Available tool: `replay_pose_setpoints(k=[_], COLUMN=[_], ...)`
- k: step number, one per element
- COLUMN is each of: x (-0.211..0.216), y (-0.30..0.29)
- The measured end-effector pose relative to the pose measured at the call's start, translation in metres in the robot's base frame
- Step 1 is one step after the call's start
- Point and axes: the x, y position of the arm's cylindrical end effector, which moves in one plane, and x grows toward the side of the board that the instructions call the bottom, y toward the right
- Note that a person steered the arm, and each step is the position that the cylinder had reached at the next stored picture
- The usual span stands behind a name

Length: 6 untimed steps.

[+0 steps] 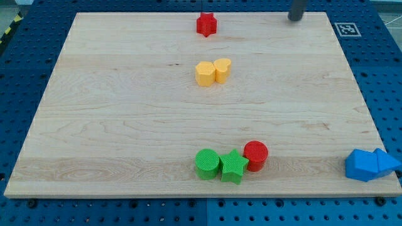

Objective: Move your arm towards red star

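One red star [206, 24], two yellow blocks [213, 72] touching, green cylinder [206, 163], green star [233, 166], red cylinder [255, 156], two blue blocks [370, 164] on counter [113, 113]. My tip [295, 18] well right of red star; no claw, holds nothing.

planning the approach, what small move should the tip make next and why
Probably slide my tip toward the view's left: the small red star-shaped block sits at the wooden board's top edge, about level with the tip, with nothing between them.

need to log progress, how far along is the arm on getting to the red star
Done: my tip is over the board's top edge, level with the red star. In hand: it sits well off to the star's right, apart from it. Left: closing that gap toward the view's left.
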Motion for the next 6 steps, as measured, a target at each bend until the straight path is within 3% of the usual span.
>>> replay_pose_setpoints(k=[1,4,6], x=[-0.004,0.002,0.051], y=[-0.010,-0.178,-0.251])
